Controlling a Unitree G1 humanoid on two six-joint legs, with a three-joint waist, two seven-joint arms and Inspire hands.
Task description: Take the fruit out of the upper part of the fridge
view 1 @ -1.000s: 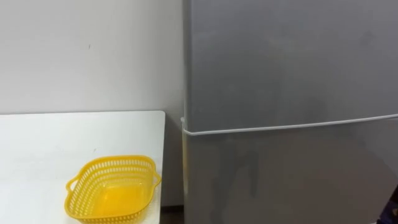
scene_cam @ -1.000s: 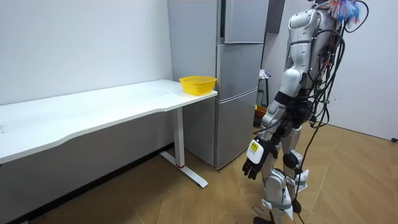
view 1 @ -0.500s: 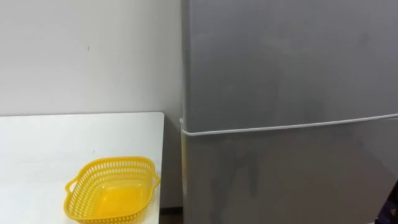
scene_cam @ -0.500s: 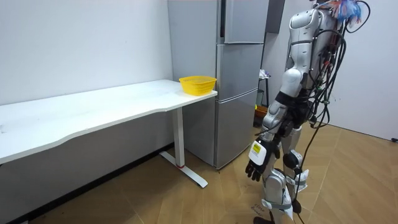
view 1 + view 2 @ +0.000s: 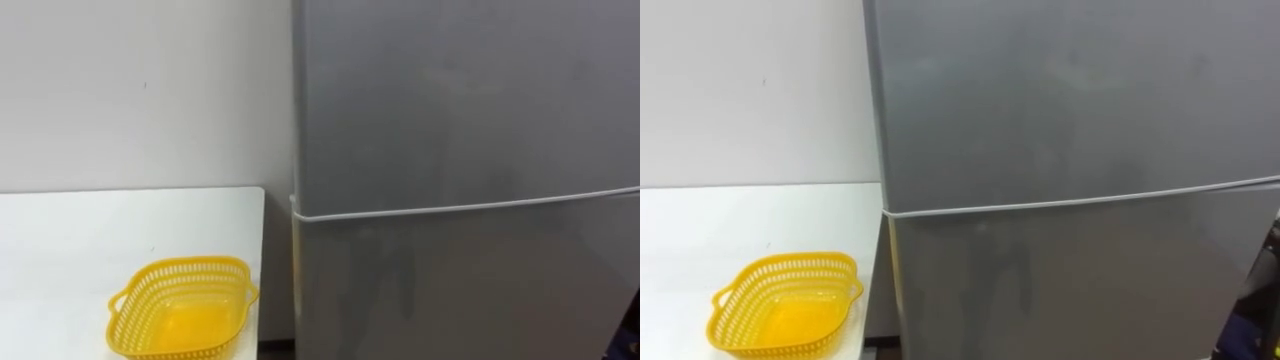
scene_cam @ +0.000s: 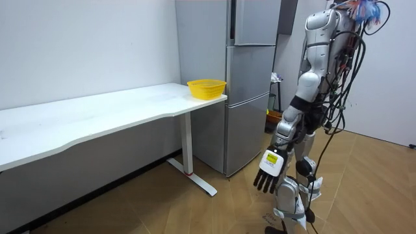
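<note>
Three fridge doors shut, one hand hanging loose

All three doors of the tall grey metal fridge [image 5: 460, 240] are closed, just as they were a moment ago. The middle door [image 5: 460, 100] sits right above the lower door [image 5: 460, 290], with a thin white line between them. What is inside the top part is hidden behind its shut door.

The robot stands on the wooden floor in front of the fridge, a little way back from it. Its left hand [image 6: 268, 172] hangs low beside its leg, holding nothing. The fingers point down and are spread loosely. A second ago they were just as open, but the hand has turned a little since then.

The yellow plastic basket with holes [image 5: 180, 308] sits on the long white table [image 5: 80, 230], near the table end that is just beside the fridge. It shows a bit lower in the eye views than before, but that is the camera shifting.
</note>
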